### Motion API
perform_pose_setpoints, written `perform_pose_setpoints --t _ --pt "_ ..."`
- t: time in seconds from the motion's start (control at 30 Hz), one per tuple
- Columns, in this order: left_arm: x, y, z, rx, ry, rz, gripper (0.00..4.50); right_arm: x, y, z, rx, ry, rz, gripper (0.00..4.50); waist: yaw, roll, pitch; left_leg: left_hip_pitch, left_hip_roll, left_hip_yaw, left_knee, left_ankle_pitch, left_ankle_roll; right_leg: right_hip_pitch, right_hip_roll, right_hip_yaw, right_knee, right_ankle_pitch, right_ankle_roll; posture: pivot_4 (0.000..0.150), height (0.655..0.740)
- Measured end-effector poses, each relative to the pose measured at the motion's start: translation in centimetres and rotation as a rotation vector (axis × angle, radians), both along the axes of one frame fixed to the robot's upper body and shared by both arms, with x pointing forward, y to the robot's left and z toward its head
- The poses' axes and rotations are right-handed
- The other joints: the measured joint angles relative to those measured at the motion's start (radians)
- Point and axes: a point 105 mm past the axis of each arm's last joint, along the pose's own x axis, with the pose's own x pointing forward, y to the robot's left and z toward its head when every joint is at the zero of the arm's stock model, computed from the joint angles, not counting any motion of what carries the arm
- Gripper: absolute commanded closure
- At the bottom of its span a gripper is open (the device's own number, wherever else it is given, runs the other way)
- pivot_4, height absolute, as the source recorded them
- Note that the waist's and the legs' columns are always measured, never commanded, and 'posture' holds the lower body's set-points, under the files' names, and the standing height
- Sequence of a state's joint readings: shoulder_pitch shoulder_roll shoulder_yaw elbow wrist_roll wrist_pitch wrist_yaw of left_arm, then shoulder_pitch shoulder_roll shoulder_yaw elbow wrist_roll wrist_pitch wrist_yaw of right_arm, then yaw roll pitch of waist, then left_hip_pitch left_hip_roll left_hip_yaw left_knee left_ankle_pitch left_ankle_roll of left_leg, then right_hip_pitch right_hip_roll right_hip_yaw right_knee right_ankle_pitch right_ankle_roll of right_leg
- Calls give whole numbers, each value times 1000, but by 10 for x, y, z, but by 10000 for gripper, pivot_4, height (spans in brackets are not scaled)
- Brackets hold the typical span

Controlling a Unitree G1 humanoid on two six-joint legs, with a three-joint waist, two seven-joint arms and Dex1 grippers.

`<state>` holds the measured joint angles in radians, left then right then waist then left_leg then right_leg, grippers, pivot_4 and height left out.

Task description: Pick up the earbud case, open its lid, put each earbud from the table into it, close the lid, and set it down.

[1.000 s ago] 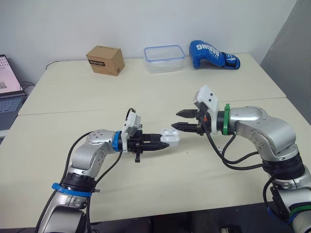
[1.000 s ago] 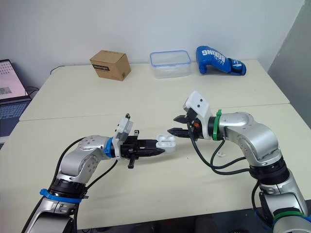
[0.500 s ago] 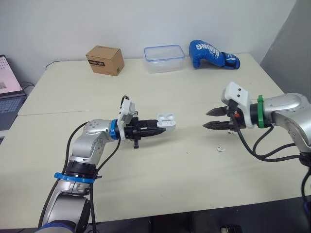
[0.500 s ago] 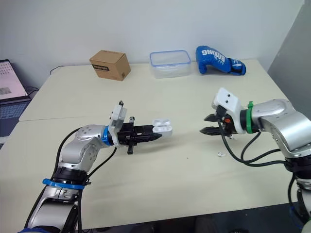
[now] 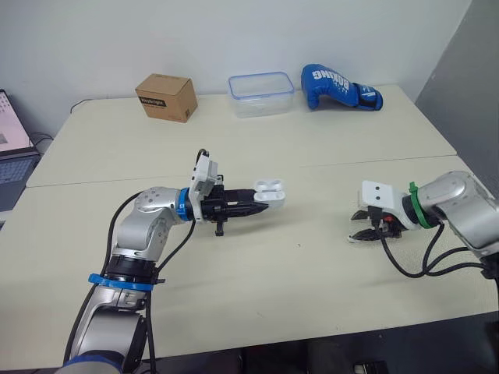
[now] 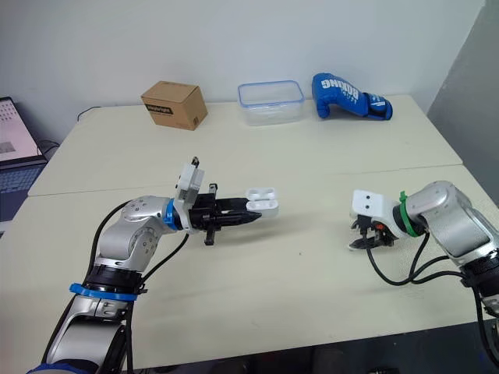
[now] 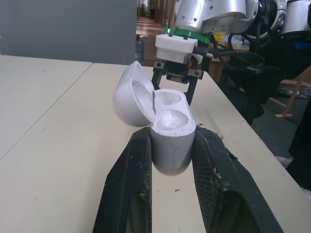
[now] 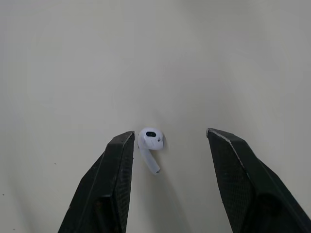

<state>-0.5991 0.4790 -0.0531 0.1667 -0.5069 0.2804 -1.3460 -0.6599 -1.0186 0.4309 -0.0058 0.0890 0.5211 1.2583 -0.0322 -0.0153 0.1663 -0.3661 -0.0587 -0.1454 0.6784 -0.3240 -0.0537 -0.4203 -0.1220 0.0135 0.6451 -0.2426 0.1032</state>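
Down from mid-air came my right gripper (image 8: 170, 132), spread open astride the small white earbud (image 8: 149, 141) on the beige table (image 8: 146, 58). My left gripper (image 7: 171, 133) clamped the white earbud case (image 7: 167, 145), lid open, above the table.

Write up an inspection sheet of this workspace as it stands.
Surface: pale beige tabletop, with a seam running across it.
Job's things: white plastic earbud case, lid open, held above the table; one white earbud lying on the table.
Clutter: brown cardboard box, clear plastic container with a blue-rimmed lid, and blue boxing glove, all along the far edge.
Grippers: left gripper fingers shut on the case; right gripper open, low over the table, fingers either side of the earbud.
Cables: black cables looped along both arms.
Surroundings: open laptop to the robot's left; white wall behind.
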Motion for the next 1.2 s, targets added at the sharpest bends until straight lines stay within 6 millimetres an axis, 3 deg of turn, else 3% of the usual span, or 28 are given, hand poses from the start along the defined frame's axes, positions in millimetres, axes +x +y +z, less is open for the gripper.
perform_pose_setpoints --t 0.33,0.8,1.0,1.2 --pt "-4 0 -2 6 6 -3 37152 0 0 -18 -37 20 30 20448 0 0 0 0 0 0 0 0 0 0 0 0 0 0 0 1500 7307" --pt "-6 0 -3 8 5 -5 37152 1 1 -18 -56 7 55 20448 1 0 0 0 0 0 0 0 0 0 0 0 0 0 0 1500 7307" --pt "-7 0 -5 8 11 -4 37152 -1 3 -20 -51 16 74 40482 1 0 0 0 0 0 0 0 0 0 0 0 0 0 0 1500 7307" --pt "-7 0 -4 9 6 -7 37152 -1 3 -19 -52 12 72 41135 1 0 0 0 0 0 0 0 0 1 0 0 0 0 0 1500 7307"
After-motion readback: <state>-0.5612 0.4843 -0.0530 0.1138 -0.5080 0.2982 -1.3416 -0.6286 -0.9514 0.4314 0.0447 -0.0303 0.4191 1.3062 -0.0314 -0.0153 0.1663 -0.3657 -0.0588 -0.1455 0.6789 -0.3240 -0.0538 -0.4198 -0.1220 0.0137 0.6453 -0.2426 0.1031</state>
